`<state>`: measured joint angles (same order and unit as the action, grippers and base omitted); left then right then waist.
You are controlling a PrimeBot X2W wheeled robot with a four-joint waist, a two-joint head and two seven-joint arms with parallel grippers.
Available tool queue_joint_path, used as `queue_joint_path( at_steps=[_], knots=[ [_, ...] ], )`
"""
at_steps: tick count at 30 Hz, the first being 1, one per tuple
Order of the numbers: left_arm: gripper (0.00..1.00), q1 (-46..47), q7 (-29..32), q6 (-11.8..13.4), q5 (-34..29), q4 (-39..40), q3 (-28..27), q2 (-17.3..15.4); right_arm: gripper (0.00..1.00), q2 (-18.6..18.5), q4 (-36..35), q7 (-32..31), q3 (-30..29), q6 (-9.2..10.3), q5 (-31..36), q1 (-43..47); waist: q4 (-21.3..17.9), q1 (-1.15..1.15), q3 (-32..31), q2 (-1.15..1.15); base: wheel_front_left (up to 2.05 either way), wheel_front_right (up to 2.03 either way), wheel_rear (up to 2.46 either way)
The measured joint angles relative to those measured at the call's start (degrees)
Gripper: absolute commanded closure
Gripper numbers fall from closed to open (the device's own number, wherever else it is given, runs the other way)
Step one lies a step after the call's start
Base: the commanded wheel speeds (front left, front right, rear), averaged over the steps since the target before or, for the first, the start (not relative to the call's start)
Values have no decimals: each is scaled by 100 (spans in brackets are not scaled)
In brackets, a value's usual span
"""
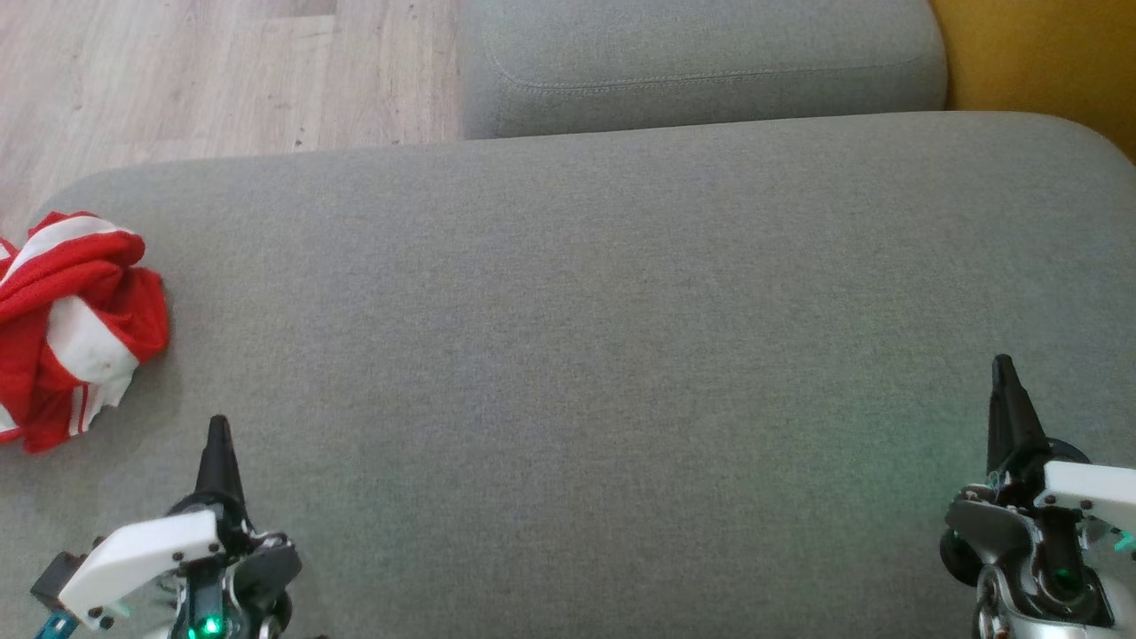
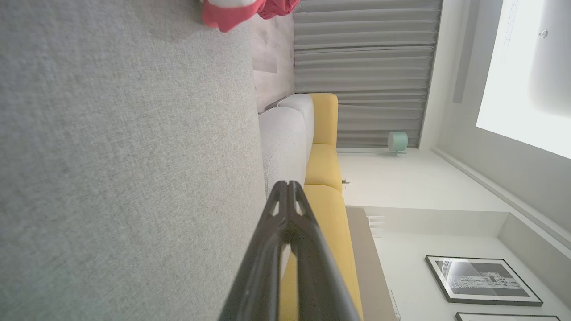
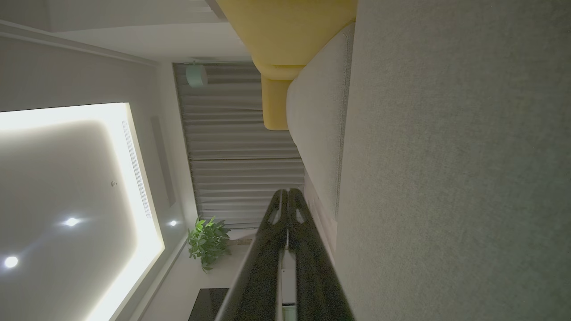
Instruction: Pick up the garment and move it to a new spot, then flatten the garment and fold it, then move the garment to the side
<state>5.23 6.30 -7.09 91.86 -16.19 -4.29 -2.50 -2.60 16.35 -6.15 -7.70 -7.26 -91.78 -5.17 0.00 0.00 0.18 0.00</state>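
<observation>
The garment, red with white stripes, lies crumpled at the far left edge of the grey cushion in the head view; part of it runs past the picture's left side. A corner of the garment shows at the top of the left wrist view. My left gripper is at the lower left, shut and empty, its tips a short way right of and below the garment. At the lower right hangs my right gripper, shut and empty, far from the garment. Both grippers' tips meet in the wrist views: left gripper, right gripper.
A second grey cushion lies beyond the first. Wooden floor shows at the upper left and a yellow seat at the upper right. The wrist views look sideways across a room with grey curtains, a potted plant and framed pictures.
</observation>
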Motion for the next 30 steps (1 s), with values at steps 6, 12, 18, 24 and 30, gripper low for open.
queue_joint_path(
  at_steps=[6,12,18,24,30],
  knots=[
    [100,0,0,0,0,0,0,0,100,0,0,0,0,0,0,0,0,0,0,0,0,0,0],
    [100,-1,0,0,0,0,0,0,100,0,-1,0,0,0,0,0,0,0,0,0,0,0,0],
    [100,-1,0,0,0,0,0,0,100,0,-1,0,0,0,0,0,0,0,0,0,0,0,0],
    [100,-1,0,0,0,0,0,0,100,0,-1,0,0,0,0,0,0,0,0,0,0,0,0],
    [100,-1,0,0,0,0,0,0,100,0,-1,0,0,0,0,0,0,0,0,0,0,0,0]
  ],
)
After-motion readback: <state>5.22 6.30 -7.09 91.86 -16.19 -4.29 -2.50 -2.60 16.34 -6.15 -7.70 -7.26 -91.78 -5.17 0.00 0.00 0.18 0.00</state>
